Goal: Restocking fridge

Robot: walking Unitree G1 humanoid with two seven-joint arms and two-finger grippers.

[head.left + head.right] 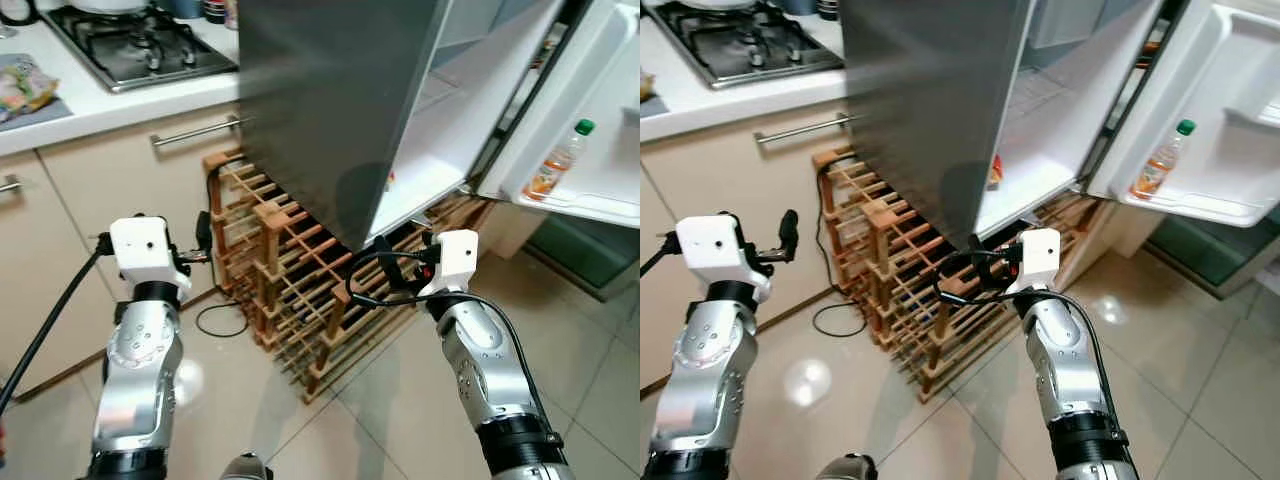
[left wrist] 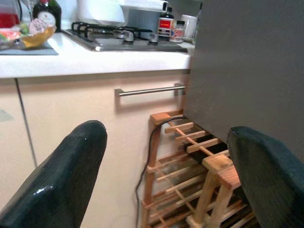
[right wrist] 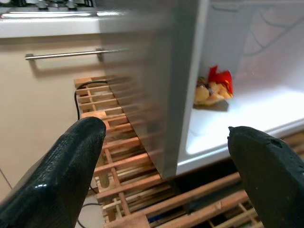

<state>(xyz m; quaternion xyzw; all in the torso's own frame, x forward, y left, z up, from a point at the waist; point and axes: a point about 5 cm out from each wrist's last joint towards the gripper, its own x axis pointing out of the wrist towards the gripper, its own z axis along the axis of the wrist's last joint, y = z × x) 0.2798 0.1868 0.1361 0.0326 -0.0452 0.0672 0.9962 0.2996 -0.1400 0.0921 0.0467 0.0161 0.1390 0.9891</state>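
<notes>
Before the robot, head views: fridge point(image 1: 330, 110) stands with its grey side toward the camera and its door point(image 1: 590, 110) swung wide to the right. Door shelf carries one bottle point(image 1: 558, 160) with a green cap and orange label, upright. White lower shelf point(image 1: 1040, 150) inside the fridge holds a small red and yellow packet point(image 1: 996, 170) near its front edge. Wooden wine rack point(image 1: 290, 270) sits on the tiled floor point(image 1: 400, 400) against the fridge base, a black cable looped beside it. Bench point(image 1: 100, 100) at left with a gas hob point(image 1: 140, 40) on top; cupboard fronts with a bar handle point(image 1: 195, 132) below. Both silver arms raised. Left hand point(image 1: 788, 232) is in front of the cupboard, just left of the rack. Right hand point(image 1: 382, 252) is at the fridge's lower front corner, above the rack.

Left wrist view: left hand point(image 2: 166, 175) has fingers point(image 2: 61, 175) spread wide, nothing between them. Beyond: cupboard handle, rack end, grey fridge side, hob and bottles on the bench.

Right wrist view: right hand point(image 3: 166, 175) likewise spread, empty, fingers point(image 3: 57, 175) apart. Between them the fridge edge, blurred, and the packet point(image 3: 213, 88) lying on the white shelf, well apart from the fingers.
</notes>
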